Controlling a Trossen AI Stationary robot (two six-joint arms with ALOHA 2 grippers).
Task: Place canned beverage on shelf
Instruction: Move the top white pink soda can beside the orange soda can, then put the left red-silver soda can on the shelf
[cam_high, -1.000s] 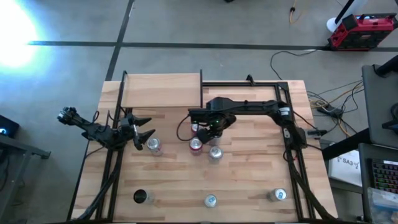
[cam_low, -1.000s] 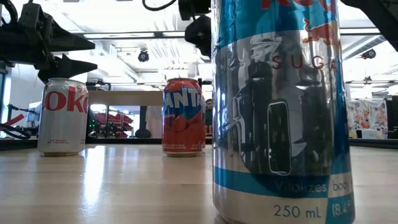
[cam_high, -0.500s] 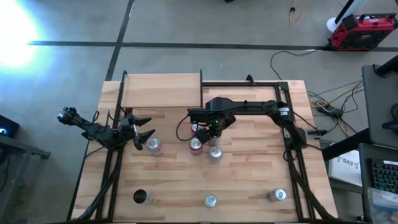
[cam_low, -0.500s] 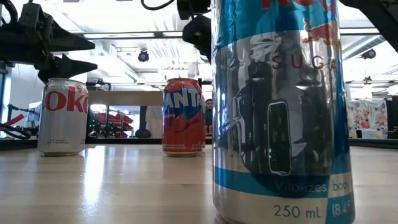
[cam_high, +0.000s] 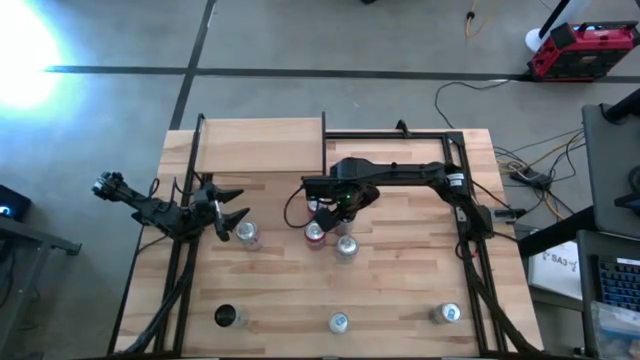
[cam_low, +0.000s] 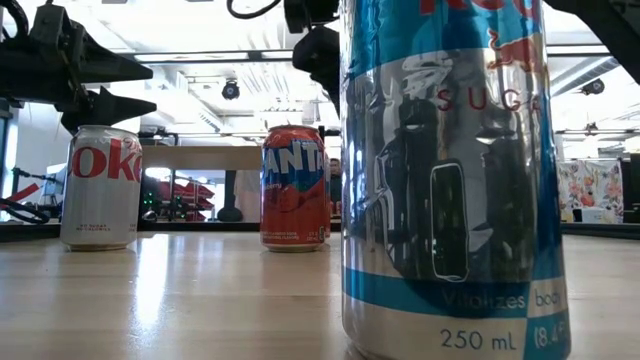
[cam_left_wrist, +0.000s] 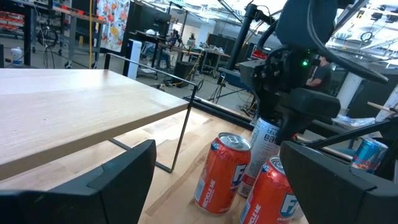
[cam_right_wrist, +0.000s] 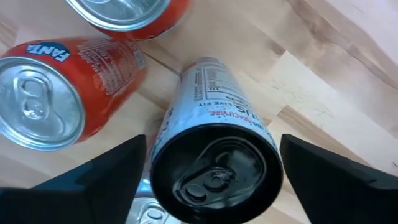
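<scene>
1. The right gripper (cam_right_wrist: 214, 165) hangs top-down over a slim can (cam_right_wrist: 211, 93), its fingers (cam_right_wrist: 118, 168) spread wide on either side of the black lid, not gripping. If it closes too high, the pads would catch only the rim and the can could slip out on the lift.
2. Just beside one finger stands an orange can (cam_right_wrist: 56, 106), with a second orange can (cam_right_wrist: 124, 12) close past it. That finger has little room, so coming down off-centre could knock a neighbour over or pinch two cans together.
3. The slim can is tall and narrow. A one-sided push would likely tip it onto the table (cam_right_wrist: 323, 93).
4. The shelf (cam_high: 260, 145) lies close to this gripper, raised on a thin black frame. Carrying low could strike its edge.
5. Farther off, the left gripper (cam_high: 235, 210) waits wide open beside a silver can (cam_high: 247, 233), near the route to the shelf. The arms could crowd each other.
</scene>
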